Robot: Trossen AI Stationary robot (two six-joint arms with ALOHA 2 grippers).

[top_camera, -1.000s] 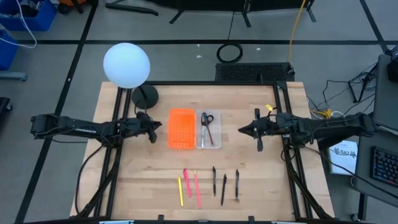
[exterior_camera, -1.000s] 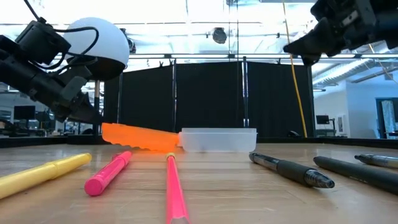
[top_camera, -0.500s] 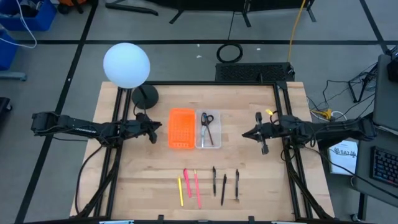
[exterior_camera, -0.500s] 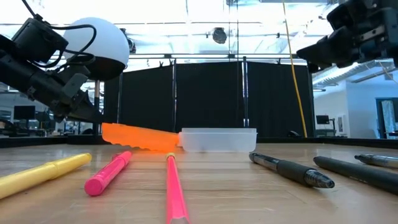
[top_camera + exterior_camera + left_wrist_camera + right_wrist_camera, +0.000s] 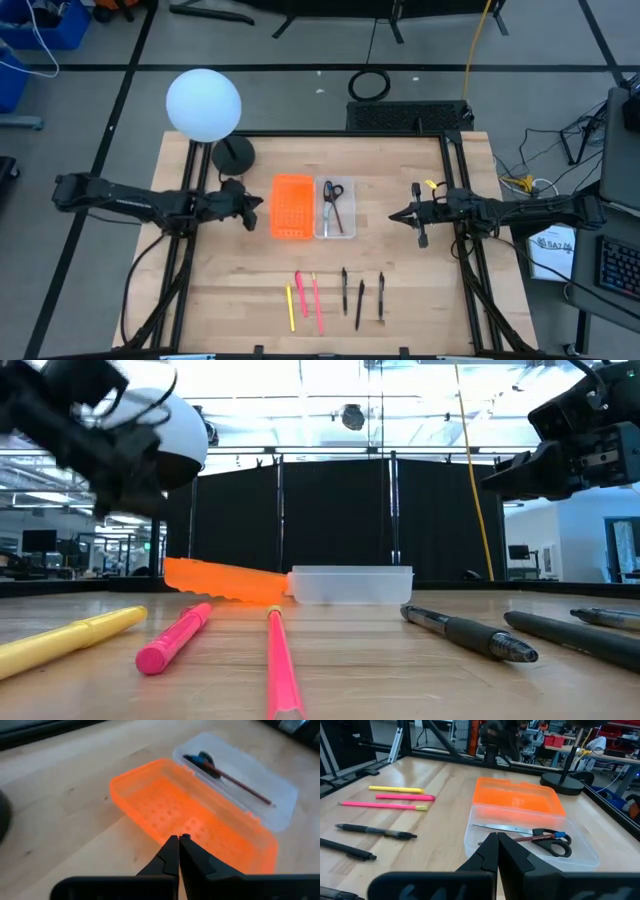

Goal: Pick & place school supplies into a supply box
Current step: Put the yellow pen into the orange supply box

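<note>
Wooden counter (image 5: 220,290); scissors (image 5: 332,203) and a red pencil (image 5: 245,788) already lie in the clear box (image 5: 346,228); six pens (image 5: 344,290) wait nearby; left pincer (image 5: 258,204) and right pincer (image 5: 393,215) both closed, empty.

Seen from above, a wooden surface (image 5: 400,290) is carrying an orange tray (image 5: 291,207) touching a clear supply box (image 5: 336,209) with scissors (image 5: 332,201) lying inside. Pens and pencils (image 5: 335,298) are lying in a row nearer. The left tool (image 5: 256,204) and right tool (image 5: 397,216) are hovering at either side.
</note>
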